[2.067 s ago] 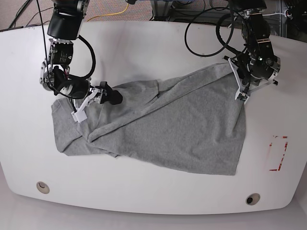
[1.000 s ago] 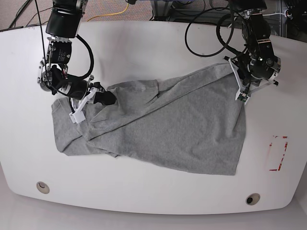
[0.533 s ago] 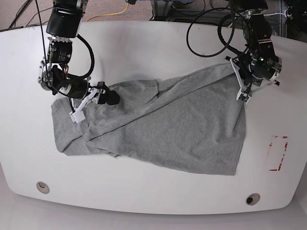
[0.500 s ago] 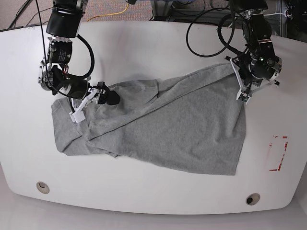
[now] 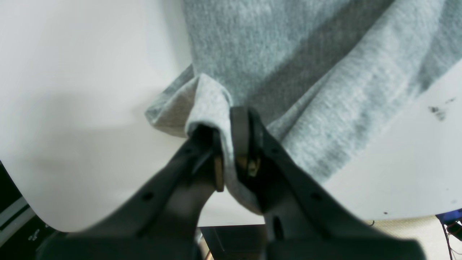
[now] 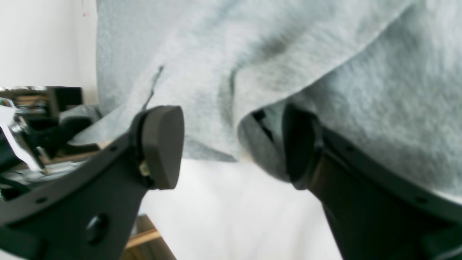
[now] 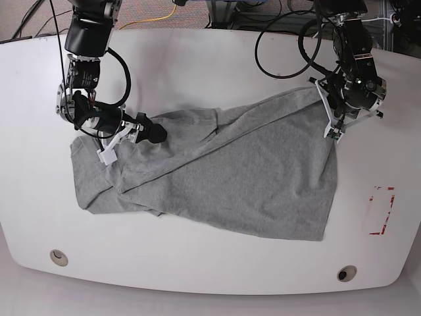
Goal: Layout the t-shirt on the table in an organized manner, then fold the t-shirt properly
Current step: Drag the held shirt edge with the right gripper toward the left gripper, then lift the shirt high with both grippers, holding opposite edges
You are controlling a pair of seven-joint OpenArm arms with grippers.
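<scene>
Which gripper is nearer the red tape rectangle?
Left. The left gripper pinches the t-shirt on the same side of the table as the red tape rectangle; the right gripper is at the far end.

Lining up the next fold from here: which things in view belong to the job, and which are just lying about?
Job:
- t-shirt, spread crooked, partly doubled over
- table
- left claw, shut on the shirt's edge
- right claw, open at a fold

Lying about:
- red tape outline
- two grommets near the front edge
- yellow cable behind the table
</scene>
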